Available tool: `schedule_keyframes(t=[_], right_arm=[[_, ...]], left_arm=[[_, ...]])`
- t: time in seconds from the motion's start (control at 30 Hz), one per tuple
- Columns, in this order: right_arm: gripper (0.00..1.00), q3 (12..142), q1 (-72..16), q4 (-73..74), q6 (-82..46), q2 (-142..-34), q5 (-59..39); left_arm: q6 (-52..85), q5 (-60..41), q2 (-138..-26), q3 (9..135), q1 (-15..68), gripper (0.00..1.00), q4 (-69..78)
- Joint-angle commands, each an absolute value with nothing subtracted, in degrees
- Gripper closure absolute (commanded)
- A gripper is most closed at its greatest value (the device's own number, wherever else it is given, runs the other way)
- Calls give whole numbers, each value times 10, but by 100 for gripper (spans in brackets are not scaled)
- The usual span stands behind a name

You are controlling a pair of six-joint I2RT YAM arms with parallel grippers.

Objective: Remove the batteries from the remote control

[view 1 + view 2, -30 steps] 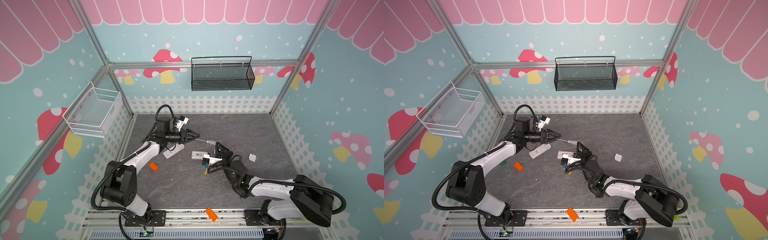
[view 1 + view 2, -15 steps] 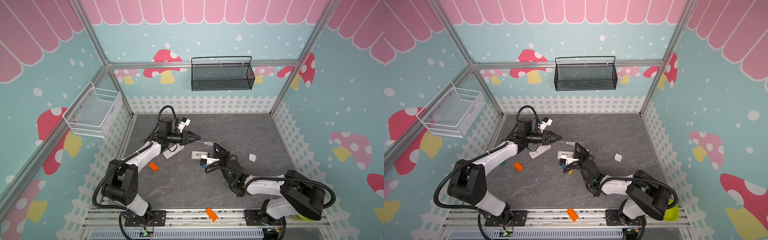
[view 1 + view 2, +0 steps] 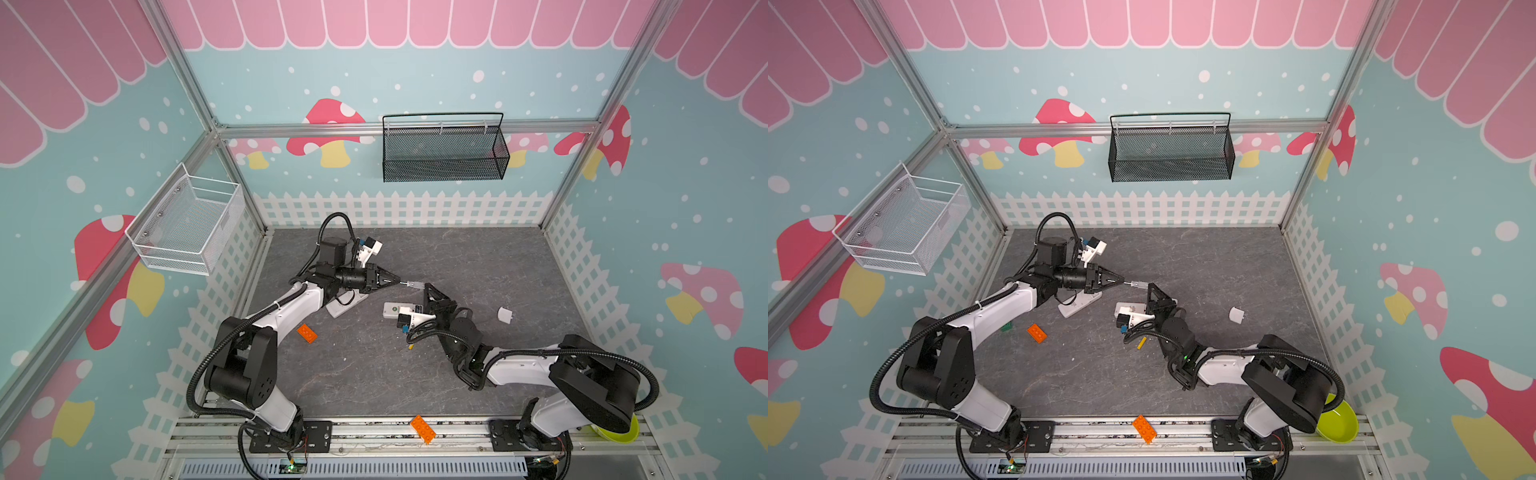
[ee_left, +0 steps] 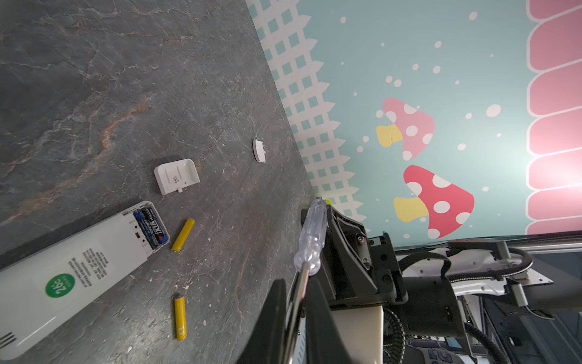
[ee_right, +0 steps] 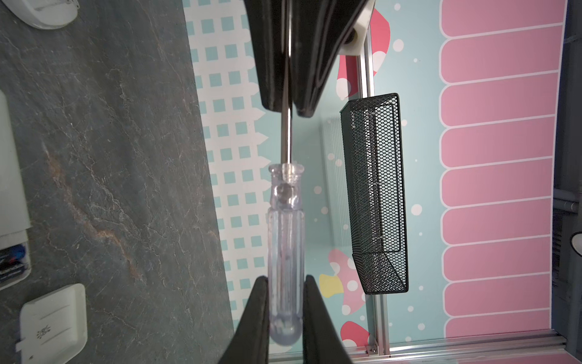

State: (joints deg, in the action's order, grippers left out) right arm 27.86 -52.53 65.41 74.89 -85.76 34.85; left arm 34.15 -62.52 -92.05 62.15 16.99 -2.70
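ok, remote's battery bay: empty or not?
Not empty. Cover is off; black batteries sit in the remote, two yellow batteries lie outside.

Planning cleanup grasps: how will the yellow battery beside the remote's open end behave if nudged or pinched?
The yellow battery is a smooth thin cylinder lying flat on the hard table, so likely rolls if nudged. Looks rigid, probably dense for its size. Glossy casing may slip when pinched.

Both top views hang high at the front, looking steeply down on the whole grey table, nearly one picture; the left wrist camera sits low and close, sighting along the screwdriver toward the right-hand wall; the right wrist camera faces back along that screwdriver toward the black basket; both catch the remote.
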Motion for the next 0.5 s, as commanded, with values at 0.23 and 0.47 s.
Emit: schedule_keyframes(t=[0.23, 0.47], right_arm=[[46, 273, -524, 626, 688, -814, 337], [22, 319, -503, 381, 387, -708, 237]], left_arm=[[326, -600, -915, 626, 153, 100, -31], [326, -624, -900, 627, 120, 100, 7]])
